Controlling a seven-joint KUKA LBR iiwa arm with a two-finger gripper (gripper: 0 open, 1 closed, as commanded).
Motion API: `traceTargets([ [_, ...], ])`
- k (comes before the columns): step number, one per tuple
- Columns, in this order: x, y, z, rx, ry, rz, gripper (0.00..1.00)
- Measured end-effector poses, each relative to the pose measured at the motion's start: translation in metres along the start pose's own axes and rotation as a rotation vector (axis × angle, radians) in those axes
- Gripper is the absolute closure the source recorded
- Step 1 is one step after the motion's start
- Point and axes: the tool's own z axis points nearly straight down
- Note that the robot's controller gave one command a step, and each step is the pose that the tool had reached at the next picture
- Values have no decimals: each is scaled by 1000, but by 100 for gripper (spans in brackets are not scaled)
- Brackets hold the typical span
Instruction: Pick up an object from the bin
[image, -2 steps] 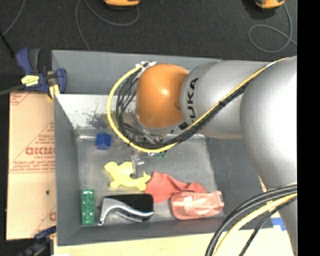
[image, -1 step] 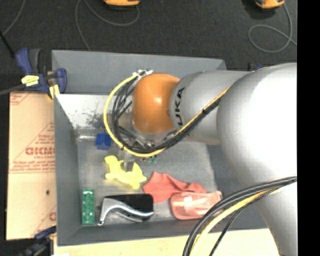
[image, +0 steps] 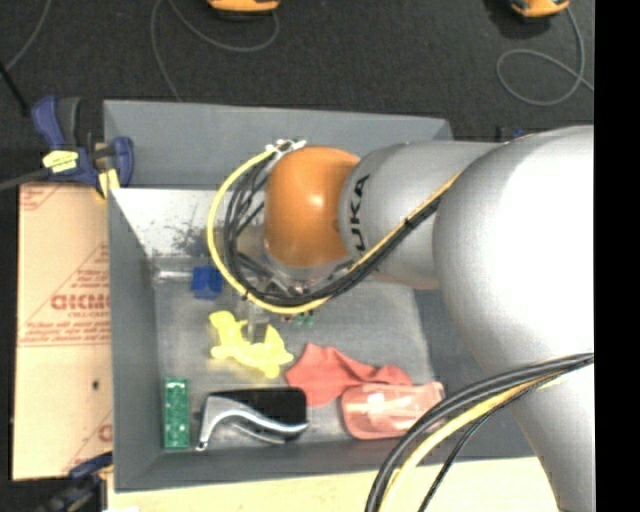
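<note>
My gripper (image: 260, 322) reaches down in the middle of the bin, mostly hidden from above by the arm's wrist. Its lower end is right at the upper edge of a yellow, knobbly soft thing (image: 246, 346) lying on the bin floor. Whether they touch I cannot tell. A small blue block (image: 205, 282) lies just left of the gripper. A little green piece (image: 303, 320) peeks out to its right. A salmon-pink cloth (image: 335, 372) lies to the lower right of the yellow thing.
Along the bin's near side lie a green rectangular piece (image: 177, 412), a black and silver handled tool (image: 255, 413) and a pink see-through packet (image: 390, 410). The big arm covers the bin's right side and far corner.
</note>
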Motion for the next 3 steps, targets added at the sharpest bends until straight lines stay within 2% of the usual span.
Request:
traceTargets([
  [1,2,5,-38,-1,-4,-15,100],
  [2,2,5,-38,-1,-4,-15,100],
  [3,7,8,-146,-1,-8,-39,100],
])
